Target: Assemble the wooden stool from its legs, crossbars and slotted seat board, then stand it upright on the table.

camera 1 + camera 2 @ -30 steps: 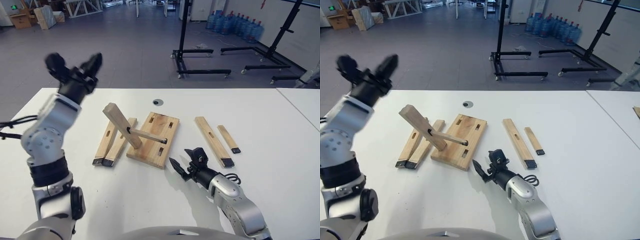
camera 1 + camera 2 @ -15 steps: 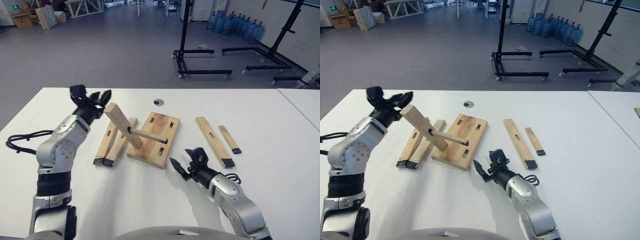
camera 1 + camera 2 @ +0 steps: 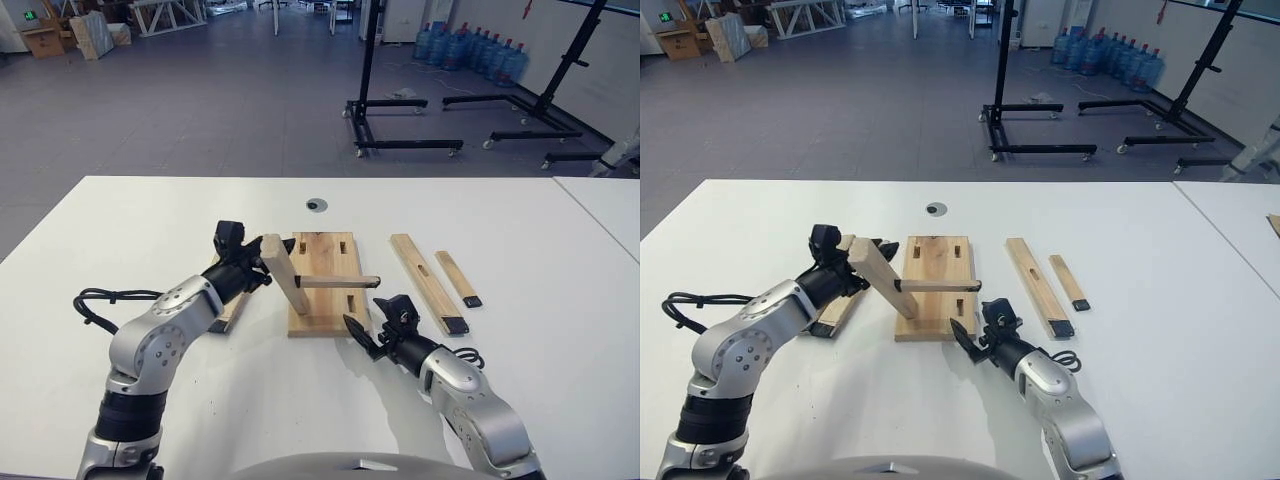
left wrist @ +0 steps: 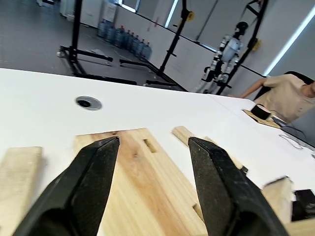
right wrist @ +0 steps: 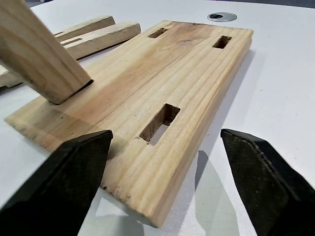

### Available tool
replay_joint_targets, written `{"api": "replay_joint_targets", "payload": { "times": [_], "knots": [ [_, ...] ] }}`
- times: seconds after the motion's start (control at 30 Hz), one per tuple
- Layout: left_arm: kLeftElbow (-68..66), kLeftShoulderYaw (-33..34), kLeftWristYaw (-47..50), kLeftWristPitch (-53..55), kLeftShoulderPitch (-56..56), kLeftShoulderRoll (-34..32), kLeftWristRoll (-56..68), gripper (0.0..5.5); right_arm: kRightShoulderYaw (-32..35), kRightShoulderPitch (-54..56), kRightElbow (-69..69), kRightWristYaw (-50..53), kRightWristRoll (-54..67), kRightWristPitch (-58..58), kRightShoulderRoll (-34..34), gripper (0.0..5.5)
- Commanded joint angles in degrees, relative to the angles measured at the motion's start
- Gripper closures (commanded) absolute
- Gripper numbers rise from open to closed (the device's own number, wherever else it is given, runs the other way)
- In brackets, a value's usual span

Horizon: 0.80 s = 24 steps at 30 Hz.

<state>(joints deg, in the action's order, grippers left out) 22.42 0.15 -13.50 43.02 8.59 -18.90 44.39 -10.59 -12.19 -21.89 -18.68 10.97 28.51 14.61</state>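
The slotted seat board (image 3: 335, 258) lies flat mid-table. One leg (image 3: 283, 272) stands tilted in a slot near its left edge, and a crossbar (image 3: 340, 282) sticks out of that leg to the right, above the board. My left gripper (image 3: 258, 272) is open right beside the leg's left side, and the left wrist view has nothing between its fingers (image 4: 93, 172). My right gripper (image 3: 368, 315) is open, low at the board's front right corner and pointing at the board (image 5: 162, 73). Two more legs (image 5: 93, 34) lie left of the board, partly under my left arm.
A loose leg (image 3: 427, 270) and a short crossbar (image 3: 458, 276) lie right of the board. A round grommet (image 3: 316, 204) sits in the table behind it. A black cable (image 3: 100, 298) loops by my left arm. Black metal stands (image 3: 400, 120) are on the floor beyond.
My left arm dropped from raised high to beside the tilted leg. The board with its leg and crossbar turned squarer and shifted right. The right arm stayed put.
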Motion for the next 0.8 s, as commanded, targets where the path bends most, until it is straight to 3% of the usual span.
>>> {"api": "replay_joint_targets", "payload": {
  "times": [0.03,0.13,0.3,0.43,0.57,0.7,0.8],
  "knots": [
    [-0.2,1.1,0.0,1.0,-0.1,-0.1,-0.8,2.94,1.1,-0.5,0.5,0.0,-0.5,-0.6,0.7,1.42],
    [0.9,-1.7,-0.1,1.6,0.2,1.3,-1.3,2.94,2.4,-0.4,-0.2,0.8,-0.2,-1.8,-0.1,1.42],
    [4.8,-7.0,1.6,2.7,-0.7,5.7,-1.6,2.94,11.5,2.5,2.6,9.1,-1.6,-11.0,-3.9,1.42],
    [5.1,-7.0,2.0,3.0,-0.9,6.1,-2.3,2.94,14.6,4.2,4.9,12.4,-3.3,-13.8,-4.4,1.42],
    [2.8,-3.1,3.3,1.3,0.5,5.6,-4.3,2.94,15.2,5.0,5.5,14.1,-5.1,-15.0,-4.4,1.42],
    [-1.0,8.9,6.0,-4.1,5.0,3.5,-5.8,2.94,20.4,9.4,5.1,20.4,-9.7,-18.4,-3.0,1.42],
    [-3.1,14.3,5.0,-1.3,4.6,-3.2,-7.0,2.94,22.6,12.3,5.2,21.5,-10.9,-19.0,-1.5,1.42]
  ]
}}
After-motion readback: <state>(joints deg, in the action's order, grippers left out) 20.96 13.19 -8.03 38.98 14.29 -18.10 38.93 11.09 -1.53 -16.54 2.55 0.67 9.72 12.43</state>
